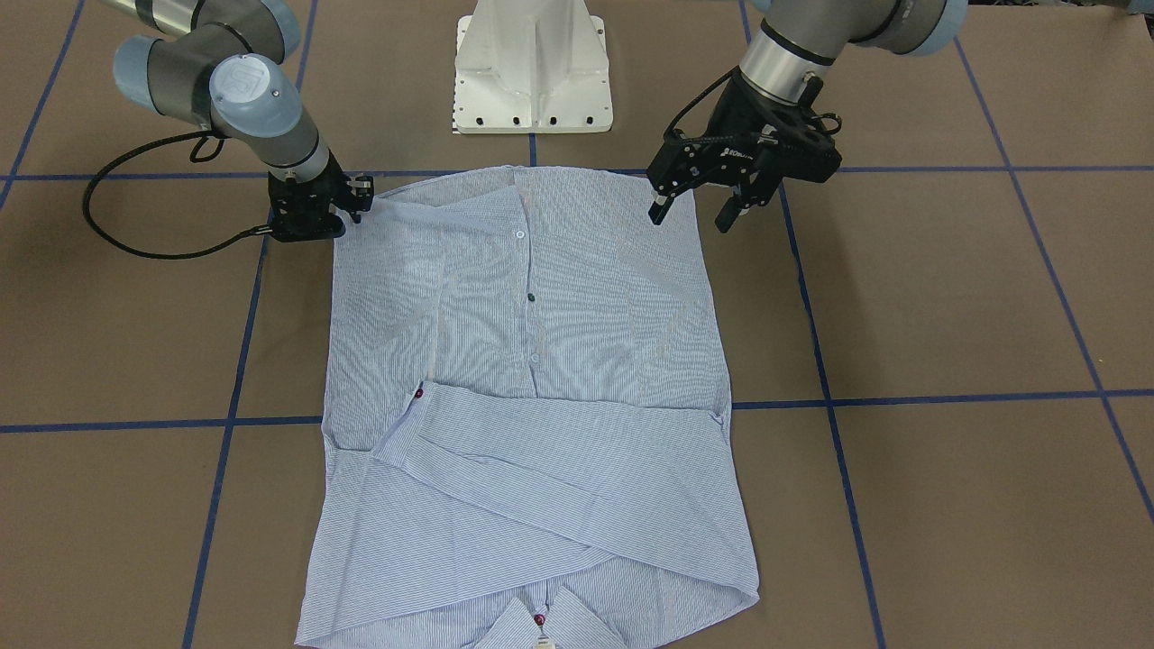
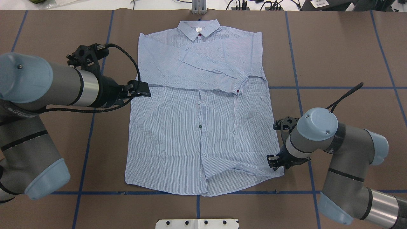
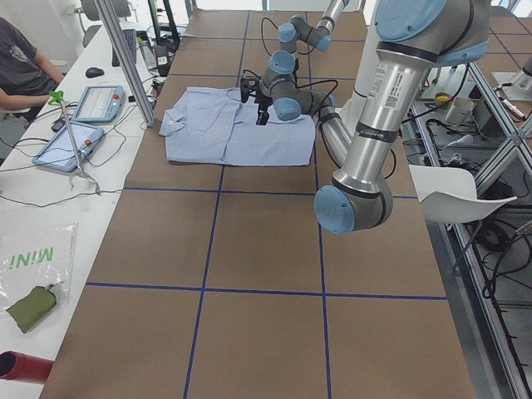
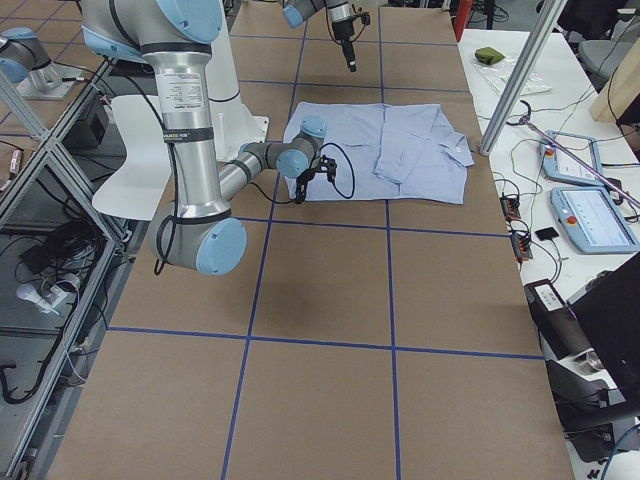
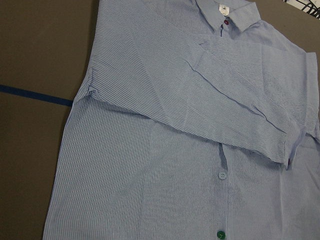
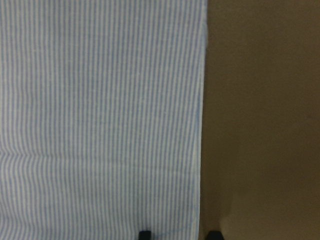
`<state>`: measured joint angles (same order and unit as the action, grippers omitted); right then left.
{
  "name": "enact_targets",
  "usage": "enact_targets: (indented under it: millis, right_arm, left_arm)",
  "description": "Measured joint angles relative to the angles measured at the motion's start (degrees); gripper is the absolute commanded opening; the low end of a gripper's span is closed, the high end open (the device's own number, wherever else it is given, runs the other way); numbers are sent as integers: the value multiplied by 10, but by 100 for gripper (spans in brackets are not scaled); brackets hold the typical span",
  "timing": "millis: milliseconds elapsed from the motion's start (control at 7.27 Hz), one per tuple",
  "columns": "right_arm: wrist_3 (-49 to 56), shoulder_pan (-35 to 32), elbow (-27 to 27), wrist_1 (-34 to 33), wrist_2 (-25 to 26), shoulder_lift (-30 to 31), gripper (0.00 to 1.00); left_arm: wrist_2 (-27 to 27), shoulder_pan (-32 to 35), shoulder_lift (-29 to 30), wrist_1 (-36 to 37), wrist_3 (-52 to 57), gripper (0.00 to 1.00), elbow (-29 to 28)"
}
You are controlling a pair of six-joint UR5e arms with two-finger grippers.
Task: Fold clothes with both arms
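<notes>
Shirt [image 2: 197, 133] is laid flat, front up, on the brown table [image 2: 334, 63], with the collar [image 2: 198, 28] at the far edge from the robot and the hem nearest the white base [image 1: 534, 72]. The front is buttoned; a green button [image 2: 200, 126] is seen midway down the placket. Both sleeves [image 2: 206, 68] are folded across the chest, the upper one ending in a cuff [image 2: 238, 91] with a red button. Left gripper [image 1: 691, 218] is held raised clear of the table on the shirt's left side, with its jaws spread wide and nothing between them. The exact spot beneath it cannot be fixed, since the front and overhead views place it differently along that edge. From its wrist camera the collar, the folded sleeves and the upper placket are seen from above. Right gripper [image 1: 311, 216] is lowered to table level at the hem corner on the shirt's right side. In its wrist view the two fingertips [image 6: 145, 234] are seen apart, one over the striped cloth and one over bare table, with the shirt's side edge between them (cloth lying flat, not bunched or lifted). Nothing is seen clamped there. The cloth is crossed beneath by blue tape lines [image 2: 330, 87].
</notes>
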<state>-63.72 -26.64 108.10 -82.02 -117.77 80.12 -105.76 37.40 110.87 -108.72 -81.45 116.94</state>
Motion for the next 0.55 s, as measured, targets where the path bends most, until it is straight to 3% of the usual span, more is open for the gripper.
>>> enact_targets:
  millis: [550]
  right_arm:
    - [-1, 0, 5, -1, -4, -7, 0]
  left_arm:
    - [0, 0, -1, 0, 0, 100, -3]
